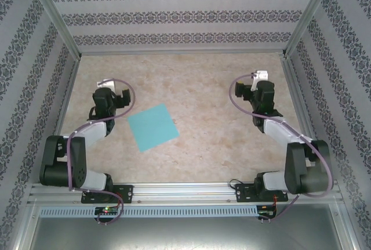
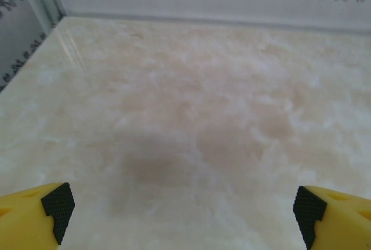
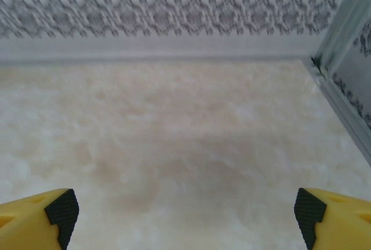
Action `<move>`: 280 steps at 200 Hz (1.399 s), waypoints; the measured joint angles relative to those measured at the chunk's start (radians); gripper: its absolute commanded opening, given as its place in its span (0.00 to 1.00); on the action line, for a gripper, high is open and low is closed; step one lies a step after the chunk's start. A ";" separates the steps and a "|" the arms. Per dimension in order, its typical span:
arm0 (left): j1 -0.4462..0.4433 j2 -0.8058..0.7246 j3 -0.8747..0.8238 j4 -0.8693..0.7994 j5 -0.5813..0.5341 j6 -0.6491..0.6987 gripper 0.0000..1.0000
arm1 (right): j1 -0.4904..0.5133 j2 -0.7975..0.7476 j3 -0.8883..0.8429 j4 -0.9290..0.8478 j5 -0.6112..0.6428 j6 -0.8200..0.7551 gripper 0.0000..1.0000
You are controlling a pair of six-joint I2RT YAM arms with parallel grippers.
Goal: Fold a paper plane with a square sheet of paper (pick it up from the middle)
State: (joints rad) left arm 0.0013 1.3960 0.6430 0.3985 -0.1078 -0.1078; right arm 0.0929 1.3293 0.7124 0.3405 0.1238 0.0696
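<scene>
I'm holding my left gripper [image 2: 182,209] and right gripper [image 3: 185,210] spread wide and empty, with the square sheet of paper [image 1: 152,127] lying flat near the left one.

This is a robot test cell in a lab, whatever the fancy decor suggests. I'm driving a left arm [image 1: 58,157] and a right arm [image 1: 301,166], both bolted to an aluminium rail [image 1: 185,191] at the near edge. A slotted cable duct [image 1: 185,210] runs just below the rail, and purple cables [image 1: 70,163] loop off the arms. The whole booth is boxed in by aluminium posts [image 1: 58,21] holding flat wall panels [image 1: 179,15], papered in grey damask stripes. The tabletop [image 1: 220,145] is a beige marble-look sheet. From the wrist cams I get the same marble running up to the same patterned walls.
</scene>
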 measured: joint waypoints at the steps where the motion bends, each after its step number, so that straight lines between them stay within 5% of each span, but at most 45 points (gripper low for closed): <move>1: 0.000 -0.002 0.005 -0.007 -0.001 -0.003 1.00 | 0.005 -0.003 0.011 -0.014 0.001 0.007 0.98; 59: 0.001 -0.023 0.284 -0.404 0.110 -0.196 1.00 | 0.272 0.014 0.283 -0.388 -0.003 0.241 0.98; 110: 0.024 -0.024 0.336 -0.611 0.146 -0.314 1.00 | 0.629 0.303 0.470 -0.513 -0.131 0.364 0.95; 148: 0.038 -0.050 0.355 -0.681 0.153 -0.362 1.00 | 0.791 0.508 0.607 -0.547 -0.218 0.430 0.87; 217: 0.040 -0.047 0.362 -0.730 0.202 -0.379 1.00 | 0.904 0.788 0.836 -0.645 -0.310 0.482 0.85; 280: 0.040 -0.042 0.364 -0.747 0.211 -0.376 1.00 | 0.857 0.865 0.901 -0.745 -0.311 0.481 0.86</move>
State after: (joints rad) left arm 0.0414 1.3540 1.0065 -0.3489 0.1028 -0.4835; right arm 0.9497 2.1944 1.6131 -0.4049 -0.1867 0.5510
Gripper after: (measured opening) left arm 0.999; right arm 0.863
